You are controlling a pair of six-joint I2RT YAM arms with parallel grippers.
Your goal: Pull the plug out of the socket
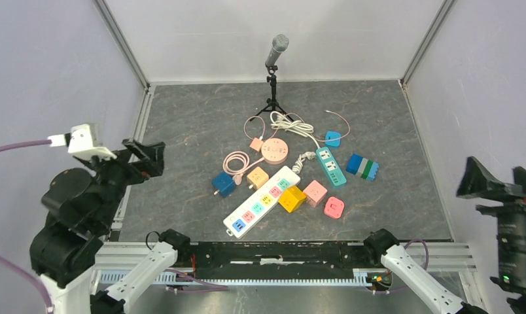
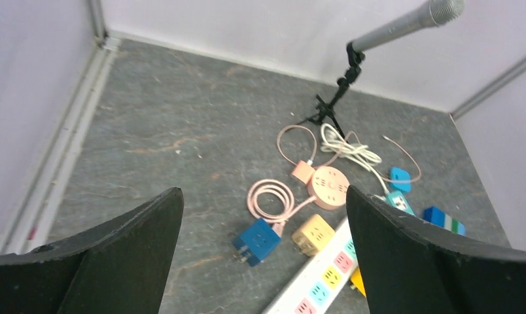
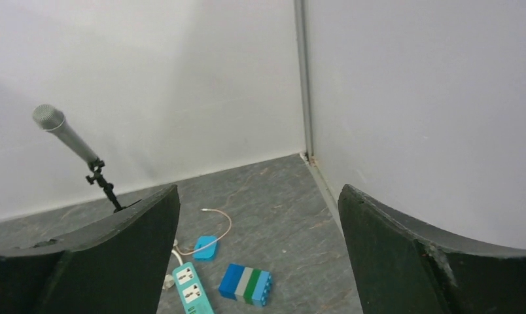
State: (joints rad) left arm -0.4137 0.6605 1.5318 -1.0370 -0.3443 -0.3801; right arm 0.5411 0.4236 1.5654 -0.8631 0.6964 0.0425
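Observation:
A round pink socket (image 1: pixel 275 150) lies mid-table with a peach plug (image 1: pixel 255 142) against its upper left side; both show in the left wrist view, socket (image 2: pixel 329 186) and plug (image 2: pixel 302 172). Its coiled pink cable (image 1: pixel 235 161) ends at a blue cube adapter (image 1: pixel 224 184). A long white power strip (image 1: pixel 262 201) with coloured sockets lies in front, a yellow cube (image 1: pixel 292 198) against its right side. My left gripper (image 1: pixel 149 157) is open and empty, raised at the left edge. My right gripper (image 1: pixel 496 171) is open and empty, raised at the far right.
A microphone on a tripod (image 1: pixel 274 65) stands at the back centre. A teal power strip (image 1: pixel 331 165) with a white cable, a blue plug (image 1: pixel 332 138), a striped block (image 1: pixel 363 167), a pink cube (image 1: pixel 315 192) and a flat pink adapter (image 1: pixel 333 207) lie right of centre. White walls enclose the table.

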